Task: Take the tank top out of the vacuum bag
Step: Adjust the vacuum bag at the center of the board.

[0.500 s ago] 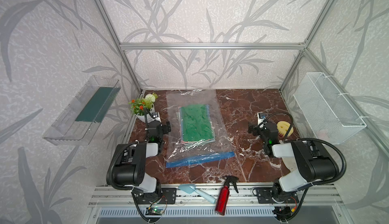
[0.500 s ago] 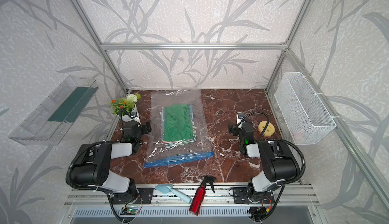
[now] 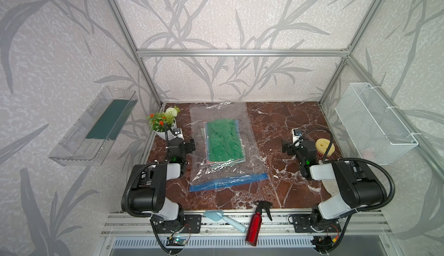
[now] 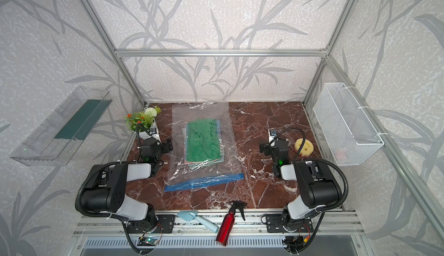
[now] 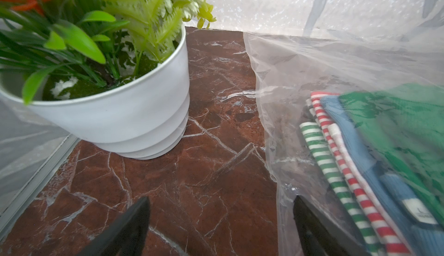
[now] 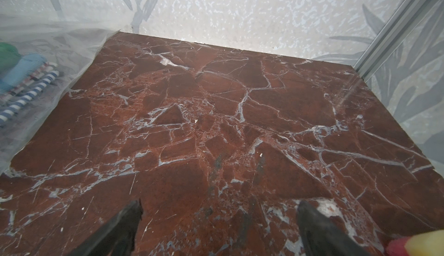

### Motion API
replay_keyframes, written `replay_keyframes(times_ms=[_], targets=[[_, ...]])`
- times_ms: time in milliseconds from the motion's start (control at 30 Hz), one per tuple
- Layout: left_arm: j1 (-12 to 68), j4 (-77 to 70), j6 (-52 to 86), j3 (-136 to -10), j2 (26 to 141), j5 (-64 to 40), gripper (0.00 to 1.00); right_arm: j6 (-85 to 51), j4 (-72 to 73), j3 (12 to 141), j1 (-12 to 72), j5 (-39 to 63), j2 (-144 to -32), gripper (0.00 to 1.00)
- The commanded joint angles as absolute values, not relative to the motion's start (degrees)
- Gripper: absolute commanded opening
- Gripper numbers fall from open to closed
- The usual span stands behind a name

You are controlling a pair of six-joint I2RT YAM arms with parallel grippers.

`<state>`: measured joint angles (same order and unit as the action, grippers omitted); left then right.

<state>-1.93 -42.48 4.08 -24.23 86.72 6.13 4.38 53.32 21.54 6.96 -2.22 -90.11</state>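
Red-brown marbled desk (image 3: 283, 117): clear crinkly plastic vacuum bag (image 3: 225, 146) is laid flat just beside left gripper (image 5: 221, 200), apart from right gripper (image 6: 219, 204); both grippers spread, empty.

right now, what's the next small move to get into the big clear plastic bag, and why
Probably move the open left gripper toward the blue zip strip along the near edge of the large clear crinkly plastic vacuum bag: the folded clothes lie inside, and nothing touches the strip.
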Motion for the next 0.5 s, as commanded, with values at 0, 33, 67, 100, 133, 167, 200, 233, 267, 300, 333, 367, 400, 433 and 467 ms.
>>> replay_keyframes(times_ms=[0, 33, 67, 100, 133, 167, 200, 233, 267, 300, 333, 367, 400, 433, 467], targets=[[-1.99, -43.62, 3.69, -24.17, 86.61, 6.42, 0.95, 4.7, 54.73, 21.53, 7.03, -1.85, -90.07, 0.99], [-1.98, -43.64, 3.67, -24.17, 86.58, 6.42, 0.95, 4.7, 54.73, 21.53, 7.03, -1.85, -90.14, 0.99], [-2.01, -43.62, 3.69, -24.17, 86.64, 6.42, 0.95, 4.66, 54.74, 21.53, 7.03, -1.85, -90.13, 0.99], [-1.94, -43.64, 3.64, -24.17, 86.62, 6.42, 0.95, 4.66, 54.75, 21.53, 7.03, -1.85, -90.08, 0.99], [-1.93, -43.61, 3.69, -24.17, 86.59, 6.42, 0.96, 4.66, 54.71, 21.53, 7.04, -1.89, -90.03, 0.99], [-1.94, -43.62, 3.69, -24.17, 86.63, 6.41, 0.96, 4.67, 54.75, 21.53, 7.03, -1.85, -90.12, 0.99], [-1.94, -43.6, 3.66, -24.17, 86.58, 6.42, 0.96, 4.66, 54.76, 21.53, 7.05, -1.91, -90.01, 0.99], [-1.94, -43.64, 3.62, -24.18, 86.59, 6.37, 0.97, 4.68, 54.83, 21.54, 7.03, -1.93, -90.1, 0.99], [-1.97, -43.63, 3.65, -24.2, 86.62, 6.42, 0.97, 4.66, 54.84, 21.49, 7.03, -1.93, -90.08, 0.99], [-1.93, -43.61, 3.68, -24.17, 86.58, 6.42, 0.97, 4.67, 54.9, 21.4, 7.03, -1.93, -90.1, 0.99], [-1.94, -43.6, 3.69, -24.19, 86.65, 6.42, 0.97, 4.66, 54.93, 21.46, 7.1, -1.93, -90.09, 0.99], [-1.96, -43.63, 3.69, -24.25, 86.6, 6.42, 0.97, 4.66, 54.96, 21.45, 7.03, -2.0, -90.09, 0.99], [-1.95, -43.66, 3.65, -24.19, 86.59, 6.42, 0.97, 4.68, 55.0, 21.46, 7.12, -2.03, -90.05, 0.99], [-1.92, -43.64, 3.69, -24.17, 86.58, 6.42, 0.97, 4.67, 55.02, 21.46, 7.12, -2.02, -90.03, 0.99], [-1.89, -43.68, 3.62, -24.18, 86.62, 6.42, 0.97, 4.71, 54.97, 21.38, 7.1, -2.02, -90.02, 0.99]])
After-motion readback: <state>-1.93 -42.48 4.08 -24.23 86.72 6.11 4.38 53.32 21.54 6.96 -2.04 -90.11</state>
